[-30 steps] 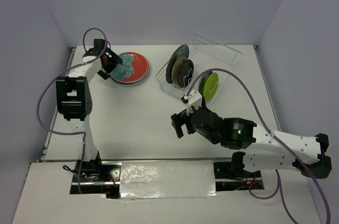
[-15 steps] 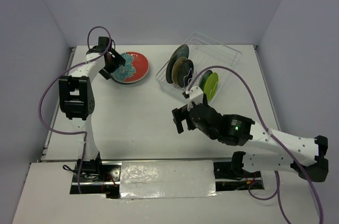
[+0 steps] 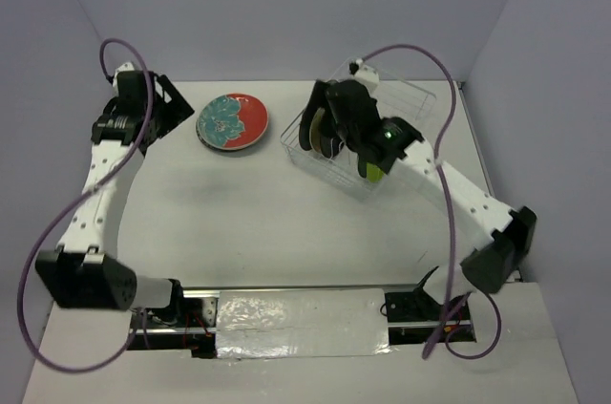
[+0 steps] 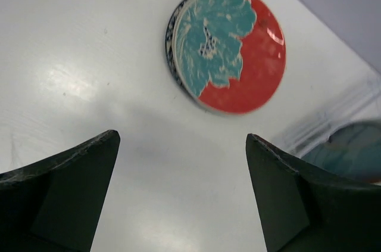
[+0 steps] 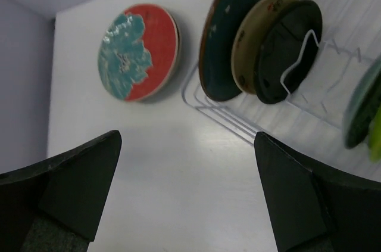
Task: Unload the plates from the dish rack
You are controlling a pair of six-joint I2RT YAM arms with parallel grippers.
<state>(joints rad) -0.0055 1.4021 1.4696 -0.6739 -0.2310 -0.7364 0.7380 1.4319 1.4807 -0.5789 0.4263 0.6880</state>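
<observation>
OK, right hand (image 5: 187, 136) first: fingers spread wide, nothing between them, hovering by the left end of the dish rack (image 5: 221, 115). Just past its fingertips three plates stand on edge in that left end, packed face to face. A big dark teal plate (image 5: 238, 25) is outermost, a tan plate (image 5: 257, 33) leans against it, then comes a dark plate (image 5: 294, 37) with a wire divider across it. Further right in the rack, apart from those three, a teal plate (image 5: 359, 112) and a lime green plate (image 5: 376, 139) also stand upright, cut off at the edge of the wrist view. Rack is white wire, sitting at an angle on the white surface (image 3: 267, 223).

Left hand (image 4: 181, 139) is also released, jaws wide apart, empty, well left of the rack and raised off the surface. Between that hand and the rack, a red-and-teal plate (image 4: 226, 49) lies flat on the surface, outside the rack, with neither hand touching it. Purple cables (image 3: 57, 213) loop off both arms.
</observation>
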